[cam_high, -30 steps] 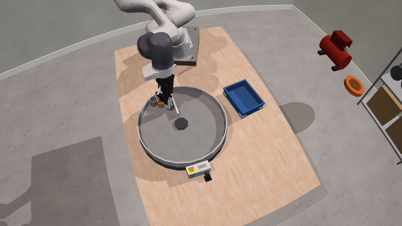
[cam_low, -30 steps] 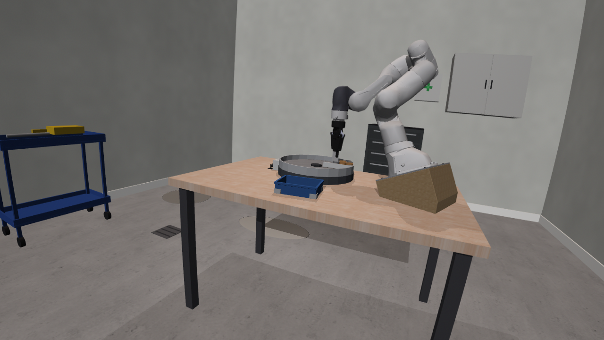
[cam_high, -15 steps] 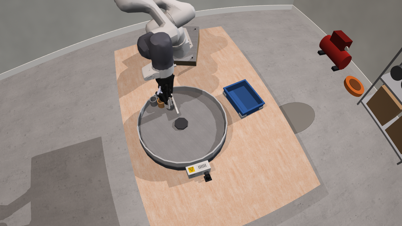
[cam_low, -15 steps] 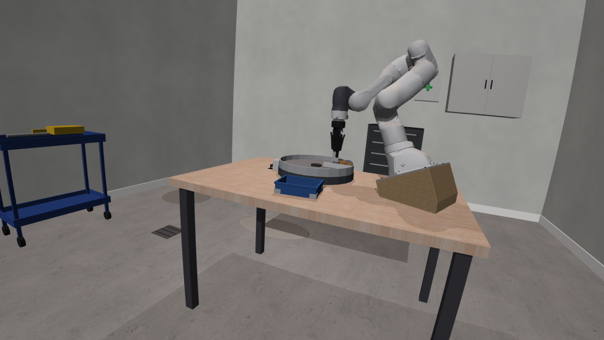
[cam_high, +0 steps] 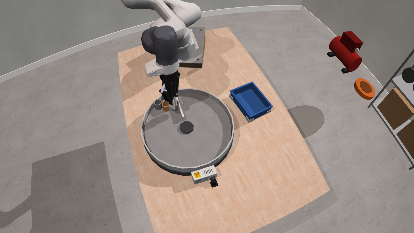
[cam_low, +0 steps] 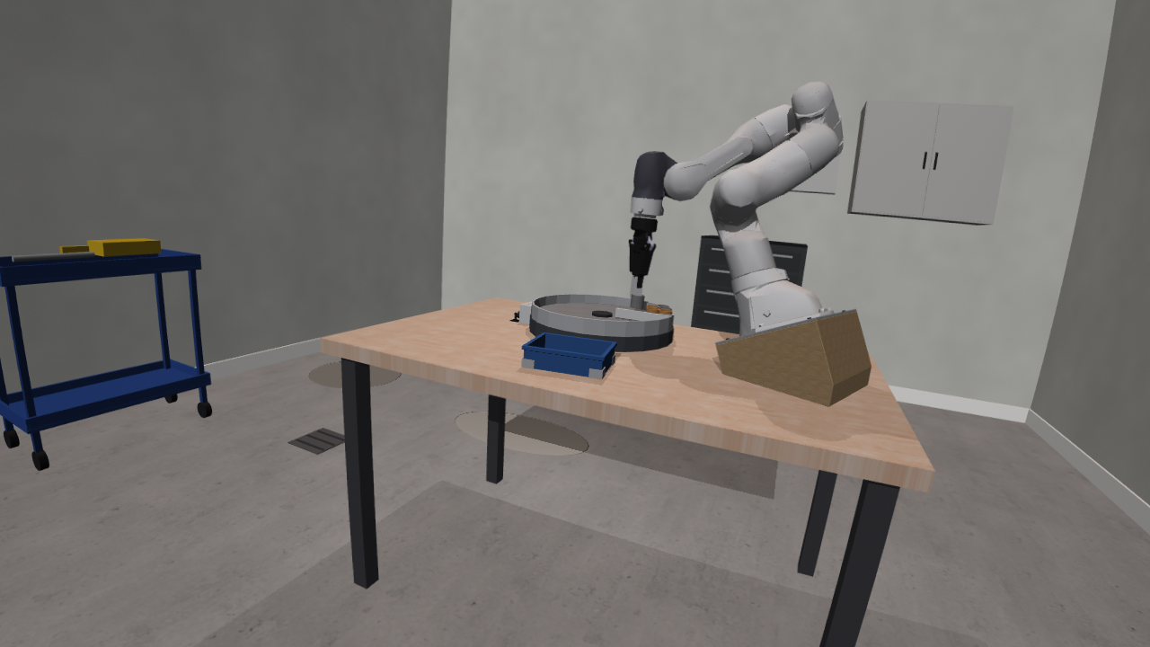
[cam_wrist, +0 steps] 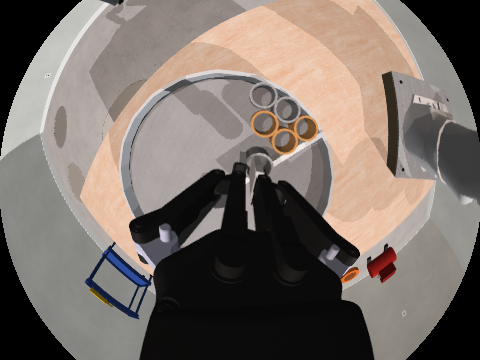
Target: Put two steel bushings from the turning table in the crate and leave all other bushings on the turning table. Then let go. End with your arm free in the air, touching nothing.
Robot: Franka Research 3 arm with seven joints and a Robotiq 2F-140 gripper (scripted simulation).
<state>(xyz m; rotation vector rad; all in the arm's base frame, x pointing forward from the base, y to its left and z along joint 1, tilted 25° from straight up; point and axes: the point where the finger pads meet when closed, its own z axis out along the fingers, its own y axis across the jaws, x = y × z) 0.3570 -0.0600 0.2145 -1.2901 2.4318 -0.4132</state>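
So, no bushings in the crate yet

One steel bushing [cam_high: 176,107] [cam_low: 637,300] [cam_wrist: 267,161] is under the end effector [cam_high: 174,103] [cam_low: 638,283] [cam_wrist: 247,162], which looks to be pinching its wall. Two more grey bushings and three orange ones sit close by on the turning table [cam_high: 233,130] [cam_low: 595,326] [cam_wrist: 126,165]. The blue crate [cam_high: 262,113] [cam_low: 567,360], off to one side, shows none. Both drops seem left.

Tool [cam_high: 174,102] [cam_low: 638,283] [cam_wrist: 247,162] higher above turning table [cam_high: 199,147] [cam_low: 598,327] [cam_wrist: 127,165] than half second ago; steel bushing [cam_high: 176,108] [cam_low: 636,300] [cam_wrist: 269,159] raised with it, pinched by wall. Arm's wrist [cam_high: 166,44] [cam_low: 650,172] also higher.
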